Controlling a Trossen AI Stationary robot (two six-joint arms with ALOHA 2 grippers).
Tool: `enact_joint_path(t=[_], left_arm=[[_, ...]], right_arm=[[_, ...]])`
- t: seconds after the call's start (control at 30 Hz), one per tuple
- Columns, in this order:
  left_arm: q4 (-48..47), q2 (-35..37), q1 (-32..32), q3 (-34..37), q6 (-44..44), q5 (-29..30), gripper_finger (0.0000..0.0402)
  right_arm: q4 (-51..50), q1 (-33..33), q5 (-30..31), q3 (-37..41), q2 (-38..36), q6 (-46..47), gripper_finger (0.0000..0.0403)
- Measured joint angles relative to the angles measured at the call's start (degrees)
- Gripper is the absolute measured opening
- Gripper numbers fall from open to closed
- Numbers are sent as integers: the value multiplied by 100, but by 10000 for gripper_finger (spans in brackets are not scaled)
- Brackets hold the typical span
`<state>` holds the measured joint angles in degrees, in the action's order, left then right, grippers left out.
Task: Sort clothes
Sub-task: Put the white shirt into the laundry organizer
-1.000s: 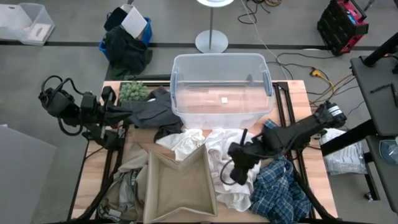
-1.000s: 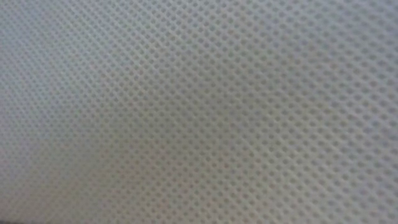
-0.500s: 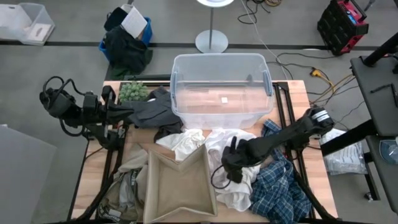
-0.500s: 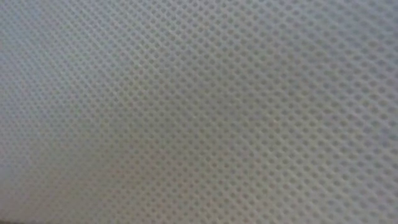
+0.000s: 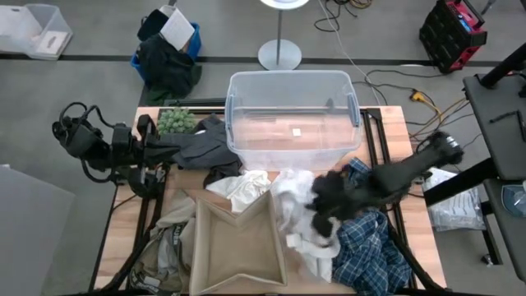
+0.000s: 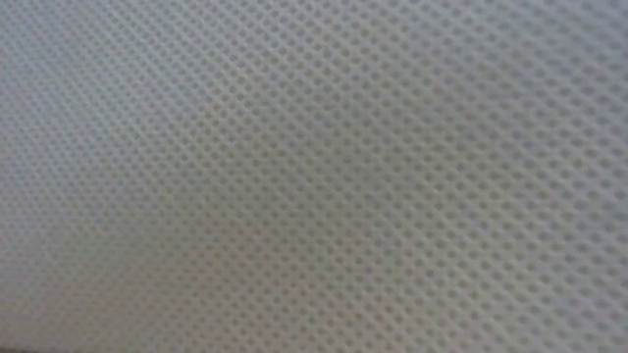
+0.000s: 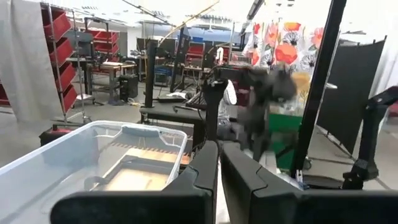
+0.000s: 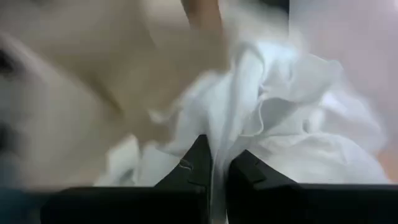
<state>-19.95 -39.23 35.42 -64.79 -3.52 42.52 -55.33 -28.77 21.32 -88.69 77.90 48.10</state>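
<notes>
A white shirt (image 5: 296,214) lies bunched in the middle of the table, between a tan fabric bin (image 5: 234,247) and a blue plaid shirt (image 5: 374,247). My right gripper (image 5: 323,201), blurred, is shut on the white shirt (image 8: 280,124). A second white piece (image 5: 242,189) lies beside it. A dark grey garment (image 5: 201,148) lies at the far left, and a tan khaki piece (image 5: 168,238) hangs at the near left. My left gripper (image 5: 163,150) is shut (image 7: 219,177) at the dark garment's left edge, with no cloth between its fingers. My right gripper pinches a raised fold of the white shirt (image 8: 214,149) between its two fingers, coming slanting down from the table's right. One layer or several, I cannot tell. The fold is drawn up and the rest of the shirt lies on the table. Whether my left gripper touches the dark garment, I cannot tell.
A clear plastic bin (image 5: 288,115) stands at the far middle and shows in the left wrist view (image 7: 93,155). A green plant ball (image 5: 175,122) sits at the far left corner. A dark bag with a white paper (image 5: 168,49) is on the floor. A grey mesh surface (image 6: 314,176) fills the low view.
My right gripper has gone toward the table's left onto the white shirt, then back toward the right and far edge. Part of the white shirt has been drawn up and bunched toward the gripper, while its near end has stayed on the table.
</notes>
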Motion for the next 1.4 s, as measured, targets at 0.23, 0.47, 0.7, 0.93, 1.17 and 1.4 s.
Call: enact_joint_path(t=[0.23,0.47,0.7,0.93,1.17,1.4], left_arm=[[489,-16,2,-3,318,8,1],[1385,-14,2,-3,812,13,1],[2666,47,0,-10,1323,22,1],[3316,228,1,-10,1362,23,1],[3444,408,0,-12,1359,22,1],[3447,467,0,-12,1334,22,1]], right_arm=[[2873,-694,1468,-745,-776,-3069,11],[4621,-514,923,-1758,-216,-5447,10],[4702,32,-631,-3316,1110,-5285,11],[4428,420,-1258,-3962,2137,-3897,11],[2781,776,-1268,-4008,2649,-2867,12],[1816,874,-1633,-4006,3381,-2904,12]])
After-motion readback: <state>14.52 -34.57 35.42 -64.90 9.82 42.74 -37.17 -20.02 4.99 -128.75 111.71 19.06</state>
